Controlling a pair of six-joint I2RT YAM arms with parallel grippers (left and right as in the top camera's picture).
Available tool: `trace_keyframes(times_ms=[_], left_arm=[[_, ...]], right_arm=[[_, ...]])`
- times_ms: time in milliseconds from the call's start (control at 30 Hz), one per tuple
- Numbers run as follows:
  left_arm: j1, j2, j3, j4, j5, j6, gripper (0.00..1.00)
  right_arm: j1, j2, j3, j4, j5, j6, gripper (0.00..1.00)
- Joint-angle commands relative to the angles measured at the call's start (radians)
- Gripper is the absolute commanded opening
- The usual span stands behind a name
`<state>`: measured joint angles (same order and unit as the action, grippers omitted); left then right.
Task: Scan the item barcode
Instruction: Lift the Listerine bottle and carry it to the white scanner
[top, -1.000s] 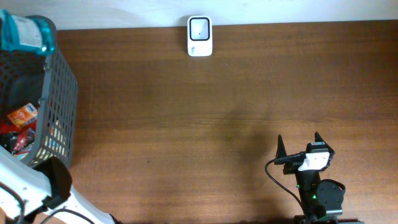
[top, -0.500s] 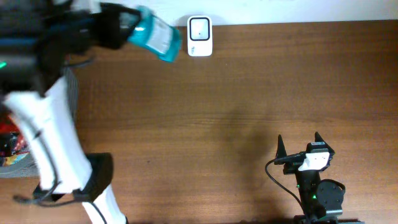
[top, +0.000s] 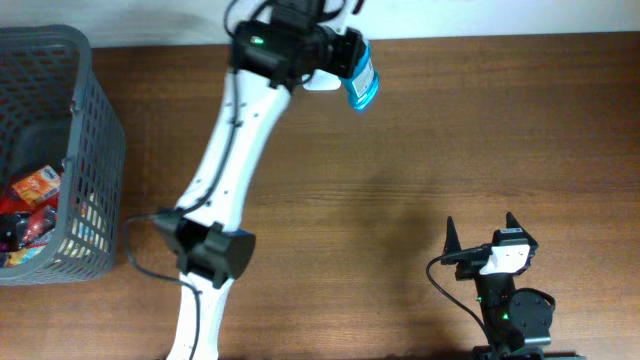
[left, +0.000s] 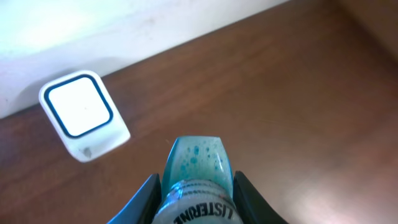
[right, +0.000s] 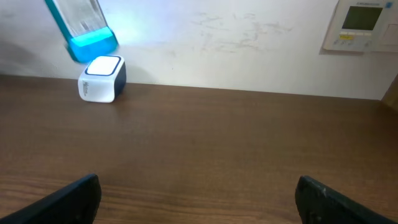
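Observation:
The item is a teal mouthwash bottle with a white label, and my left gripper is shut on it, holding it in the air at the table's back edge. From the left wrist the bottle pokes forward between the two dark fingers. The white scanner, with its dark-rimmed window, lies on the table just ahead and to the left of the bottle's end. Overhead, the left arm covers most of the scanner. In the right wrist view the bottle hangs right above the scanner. My right gripper rests open at the front right, nothing in it.
A grey mesh basket holding several packets stands at the table's left end. The left arm stretches diagonally from its base to the back edge. A white wall runs behind the table, with a wall panel at the far right.
My left arm has swung from over the basket at the left across to the scanner, carrying the bottle with it. The right arm has not moved.

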<state>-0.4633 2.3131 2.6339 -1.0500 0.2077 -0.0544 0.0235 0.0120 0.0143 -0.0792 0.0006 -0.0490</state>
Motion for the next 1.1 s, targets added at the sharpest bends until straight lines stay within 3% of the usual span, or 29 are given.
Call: trace_keyframes(times_ms=[0, 267, 600, 967, 1033, 1067], left_arm=[[-0.027, 0.092, -0.002, 0.079, -0.100, -0.013, 0.26], [-0.059, 0.224, -0.002, 0.103, -0.100, -0.013, 0.30], [-0.098, 0.232, -0.002, 0.103, -0.098, -0.014, 0.33], [-0.106, 0.226, 0.032, 0.060, 0.050, -0.080, 0.32], [-0.106, 0.226, 0.032, 0.047, 0.039, -0.080, 0.34], [-0.106, 0.226, 0.032, 0.046, 0.028, -0.080, 0.41]], right_arm=[[0.009, -0.006, -0.009, -0.002, 0.008, 0.001, 0.98], [0.009, -0.006, -0.009, -0.002, 0.008, 0.001, 0.98], [0.009, -0.006, -0.009, -0.003, 0.008, 0.001, 0.98], [0.009, -0.006, -0.009, -0.002, 0.008, 0.001, 0.98], [0.009, -0.006, -0.009, -0.003, 0.008, 0.001, 0.98], [0.009, -0.006, -0.009, -0.002, 0.008, 0.001, 0.98]])
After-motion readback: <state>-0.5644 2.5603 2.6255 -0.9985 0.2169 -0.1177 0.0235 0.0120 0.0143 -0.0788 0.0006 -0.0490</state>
